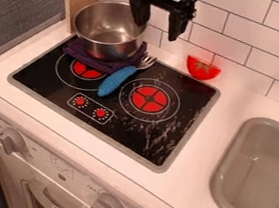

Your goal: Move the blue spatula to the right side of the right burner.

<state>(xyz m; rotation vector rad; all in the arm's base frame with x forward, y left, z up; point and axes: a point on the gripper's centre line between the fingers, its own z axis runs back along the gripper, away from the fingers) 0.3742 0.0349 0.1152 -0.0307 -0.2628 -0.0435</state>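
Black stovetop [39, 75], blue-handled fork [115, 80] below and apart from the spread-fingered end effector [156, 31].

The cooktop [40, 82] was set in the counter [203, 160], left of the sink [250, 181]. At its back left sat the pot [107, 34] on a folded cloth [89, 58], just behind the left burner [88, 70]. The fork [117, 80] lay between that and the right burner [149, 98], tines to the back, handle end to the front. Behind the cooktop's back right part, near the wall [262, 56], was the tomato piece [202, 69].
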